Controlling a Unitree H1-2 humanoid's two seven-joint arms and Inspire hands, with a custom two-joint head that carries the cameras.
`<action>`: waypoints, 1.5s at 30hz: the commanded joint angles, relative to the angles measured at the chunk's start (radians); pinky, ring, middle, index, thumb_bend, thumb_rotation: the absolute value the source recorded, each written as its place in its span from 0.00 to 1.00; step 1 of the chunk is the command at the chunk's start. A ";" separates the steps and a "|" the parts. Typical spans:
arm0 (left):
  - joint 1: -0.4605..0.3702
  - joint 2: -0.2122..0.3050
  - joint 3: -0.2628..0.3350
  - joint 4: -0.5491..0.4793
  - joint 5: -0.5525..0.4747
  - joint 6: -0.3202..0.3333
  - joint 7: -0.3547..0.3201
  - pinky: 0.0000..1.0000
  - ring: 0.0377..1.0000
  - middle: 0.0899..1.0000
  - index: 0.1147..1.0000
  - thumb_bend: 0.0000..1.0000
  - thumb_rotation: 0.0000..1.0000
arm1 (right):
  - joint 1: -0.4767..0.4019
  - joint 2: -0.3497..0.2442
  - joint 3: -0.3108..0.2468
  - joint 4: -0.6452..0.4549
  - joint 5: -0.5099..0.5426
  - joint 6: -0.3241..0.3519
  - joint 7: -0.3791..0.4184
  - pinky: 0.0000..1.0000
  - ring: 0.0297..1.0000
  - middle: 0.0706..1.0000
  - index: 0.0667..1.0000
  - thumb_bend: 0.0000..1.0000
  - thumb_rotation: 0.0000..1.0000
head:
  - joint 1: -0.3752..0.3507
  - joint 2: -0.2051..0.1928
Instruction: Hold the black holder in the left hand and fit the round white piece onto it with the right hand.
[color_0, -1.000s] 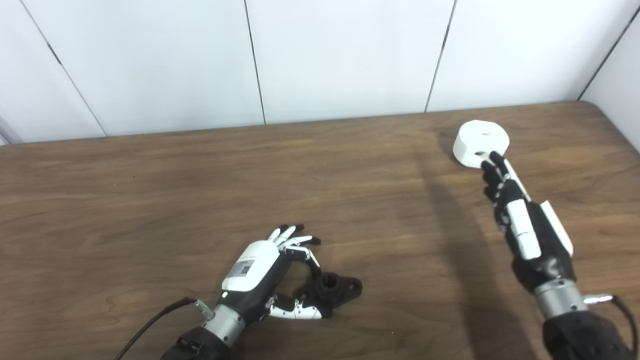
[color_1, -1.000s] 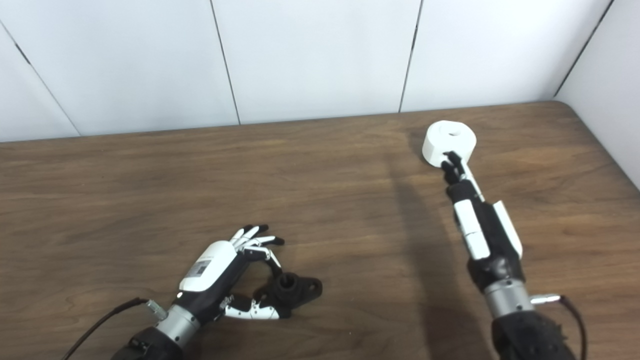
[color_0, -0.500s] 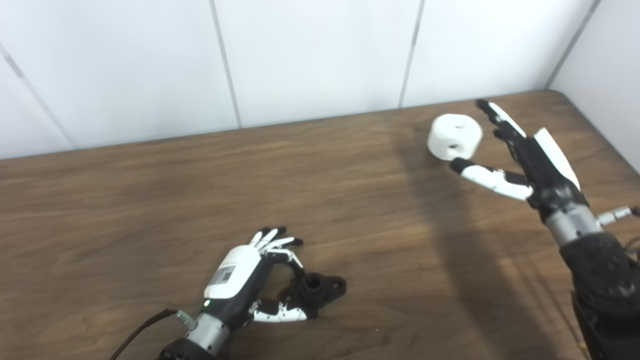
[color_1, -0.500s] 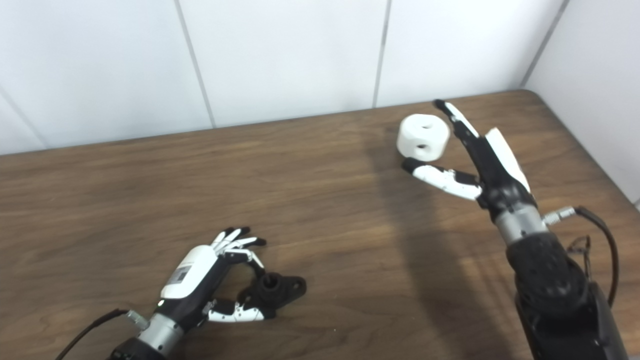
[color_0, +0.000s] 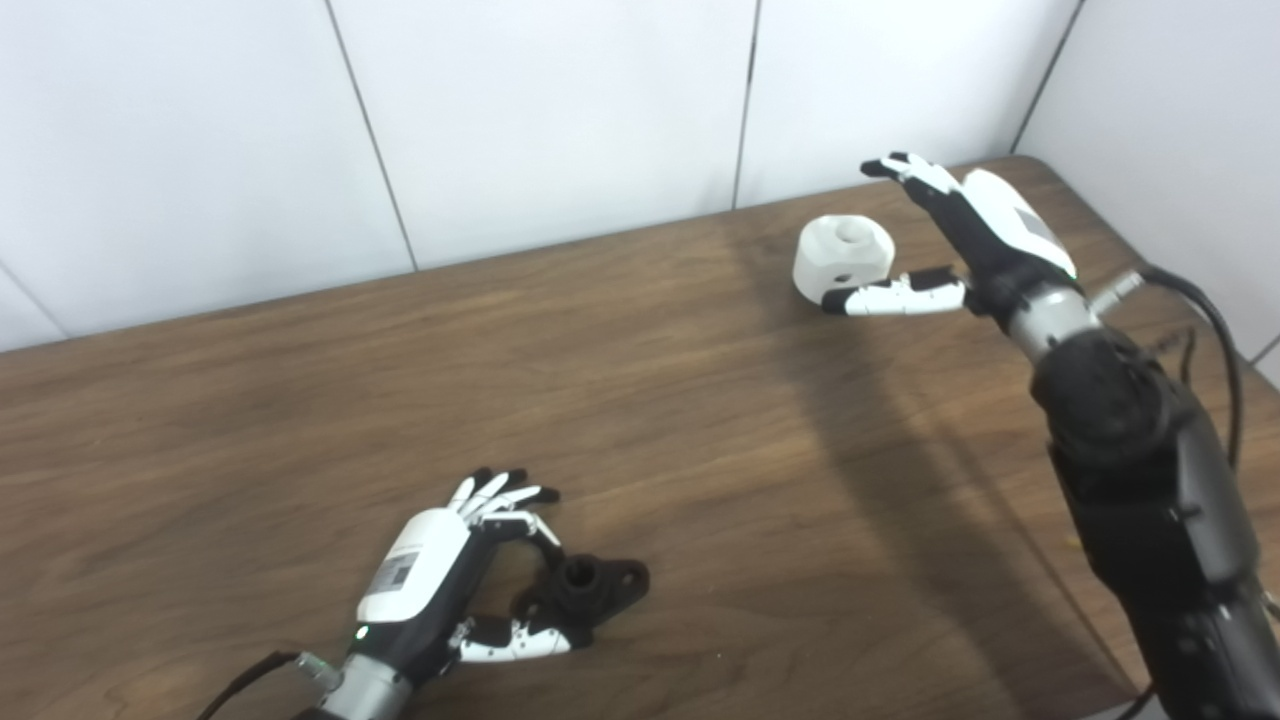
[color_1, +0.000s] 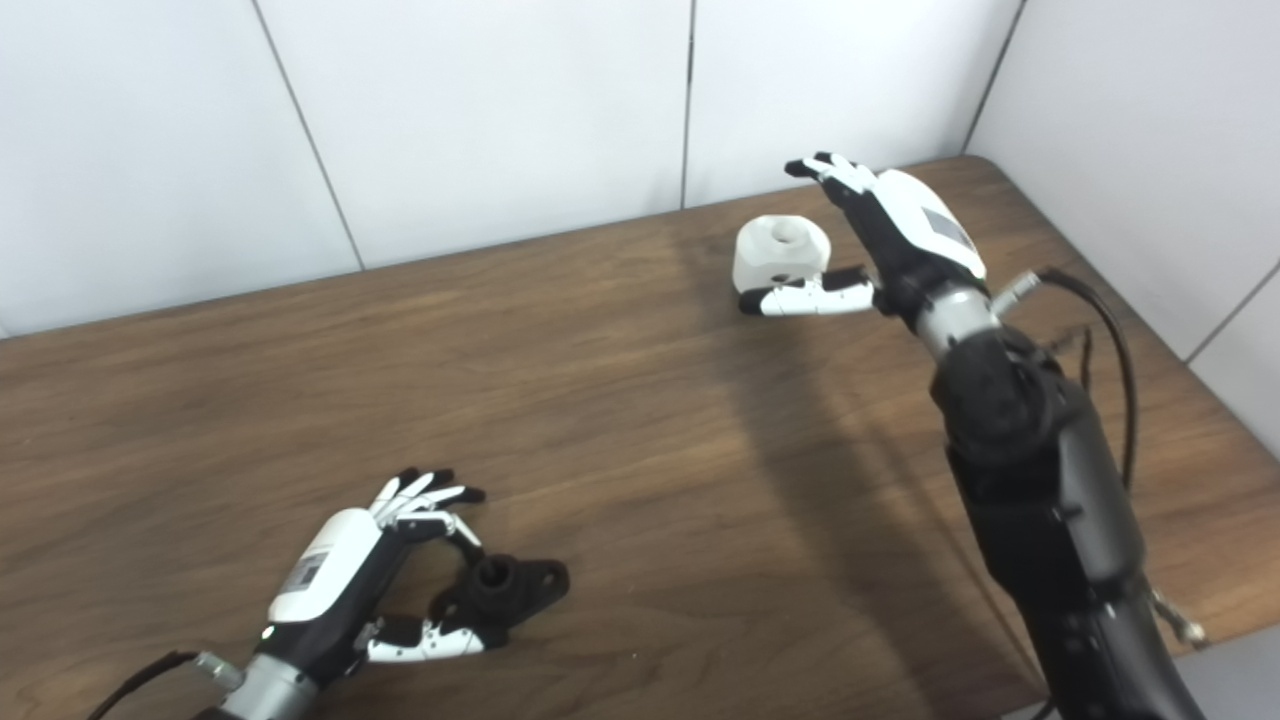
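Left eye view: the white piece sits on the bench near its far right corner. The right hand spreads around it, fingers arched beyond, thumb in front, not gripping. At the near left, the left hand curls around the holder on the bench; whether it clamps is unclear.

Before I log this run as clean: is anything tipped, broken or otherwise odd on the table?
Nothing stands out. The round white piece sits flat, hole up, between the open right hand's thumb and fingers. The black holder lies intact on the table at the left hand.
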 joint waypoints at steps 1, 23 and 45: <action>0.017 0.032 0.005 0.008 0.001 0.029 -0.044 1.00 0.94 0.81 0.42 0.52 0.05 | -0.064 -0.019 -0.023 0.015 -0.034 -0.002 0.008 0.88 1.00 0.99 0.89 0.80 0.42 | -0.013 0.003; 0.030 0.058 0.048 -0.005 -0.036 0.000 -0.043 1.00 0.90 0.78 0.42 0.52 0.04 | -0.268 -0.094 0.074 0.384 -0.101 -0.003 -0.002 0.98 0.99 0.94 0.85 0.88 0.30 | -0.106 0.000; 0.036 0.048 0.047 -0.007 -0.025 0.003 -0.038 1.00 0.89 0.78 0.42 0.52 0.04 | -0.342 -0.077 0.103 0.541 -0.171 -0.002 0.013 0.99 1.00 0.94 0.79 0.90 0.25 | -0.090 -0.011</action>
